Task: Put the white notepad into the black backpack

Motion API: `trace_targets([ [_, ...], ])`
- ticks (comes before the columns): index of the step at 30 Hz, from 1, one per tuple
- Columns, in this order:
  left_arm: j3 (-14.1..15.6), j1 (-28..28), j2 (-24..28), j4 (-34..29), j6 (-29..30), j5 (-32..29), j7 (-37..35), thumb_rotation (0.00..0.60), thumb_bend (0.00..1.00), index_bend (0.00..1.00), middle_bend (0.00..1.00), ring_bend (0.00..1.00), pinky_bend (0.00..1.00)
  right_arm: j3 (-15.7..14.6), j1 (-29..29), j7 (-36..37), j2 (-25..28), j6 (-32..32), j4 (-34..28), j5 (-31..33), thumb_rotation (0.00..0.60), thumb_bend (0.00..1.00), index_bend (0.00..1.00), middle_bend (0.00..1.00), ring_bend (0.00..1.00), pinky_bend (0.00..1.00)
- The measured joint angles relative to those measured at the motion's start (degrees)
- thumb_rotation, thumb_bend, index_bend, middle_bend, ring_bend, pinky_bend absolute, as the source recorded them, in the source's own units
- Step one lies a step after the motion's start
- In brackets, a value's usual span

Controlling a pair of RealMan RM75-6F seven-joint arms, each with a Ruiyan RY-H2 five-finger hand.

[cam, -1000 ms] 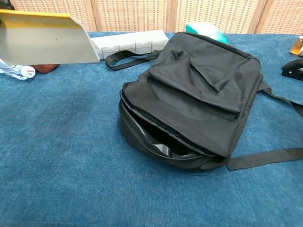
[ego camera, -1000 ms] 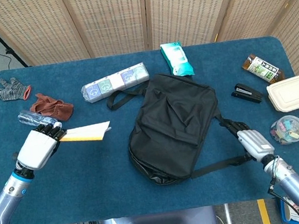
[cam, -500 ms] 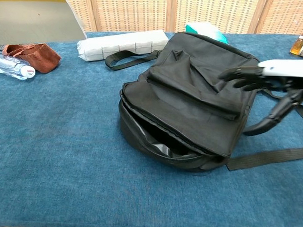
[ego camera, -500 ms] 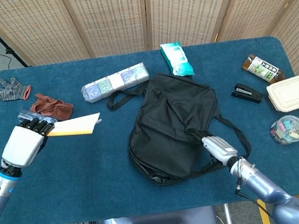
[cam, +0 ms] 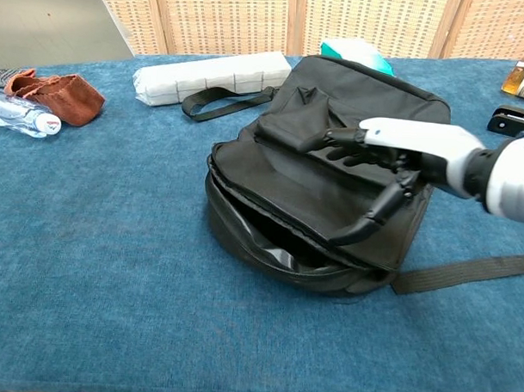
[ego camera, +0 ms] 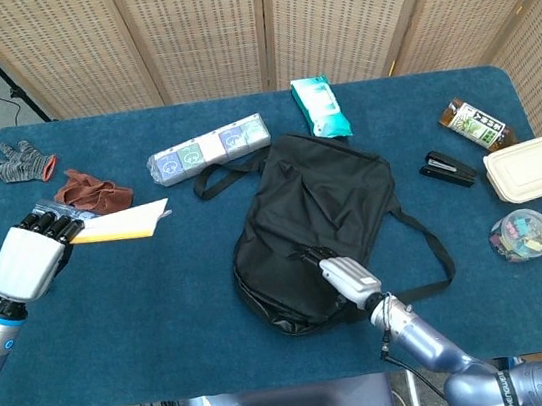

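- Step in hand, my read: notepad is lifted and the bag mouth is being prepped; insertion not started.
- Left robot hand (ego camera: pixel 29 259) pinches the white notepad (ego camera: pixel 123 225) at its near end, fingers pressed together on it. Pad sticks out roughly level toward the bag, clear of the bench (ego camera: pixel 145 312). In the chest view only a pale slab at the top-left corner shows; probably the pad's underside, can't confirm.
- Notepad sits well to the left of the black backpack (ego camera: pixel 319 221), near the brown cloth (ego camera: pixel 94 192) and the crumpled water bottle (cam: pixel 19 113). Not over the bag yet.
- Right robot hand (cam: pixel 392 162) is over the backpack's front flap, fingers spread and curved down, fingertips (cam: pixel 342 237) near the upper lip of the opening. Holding nothing. Can't tell whether it touches the fabric.
- Backpack lies flat, zipper mouth (cam: pixel 273 244) facing the robot and gaping partway; grey lining visible inside.
- Next move, judgement: right hand hooks or pins the upper lip to widen the mouth; left arm carries the pad across and tilts its free end down into the gap.
- Risk: the opening looks shallow and floppy, so the pad's edge could catch on the lip or the zipper. Loose strap (cam: pixel 462 272) lies just beside the mouth on the right.
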Motion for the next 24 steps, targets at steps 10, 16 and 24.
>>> trace_targets([
  [10, -0.09, 0.01, -1.02, 2.44, -0.36, -0.82, -1.8, 0.6, 0.71, 0.84, 0.62, 0.52, 0.65, -0.1, 0.98, -0.73, -4.8, 1.98, 2.01, -0.2, 0.6, 0.0, 0.13, 0.06, 0.0, 0.0],
  [16, -0.02, 0.07, -1.79, 4.17, -0.46, -1.21, -3.03, 0.6, 0.71, 0.84, 0.62, 0.52, 0.65, 0.04, 0.78, -0.23, -6.97, 4.16, 2.54, -1.88, 0.6, 0.0, 0.14, 0.06, 0.0, 0.0],
  [24, 0.01, 0.31, -2.2, 5.22, 0.19, -1.5, -4.1, 0.6, 0.71, 0.84, 0.62, 0.52, 0.65, -2.27, -0.03, -2.53, -11.95, 7.95, 7.21, -6.38, 0.6, 0.0, 0.14, 0.07, 0.0, 0.0],
])
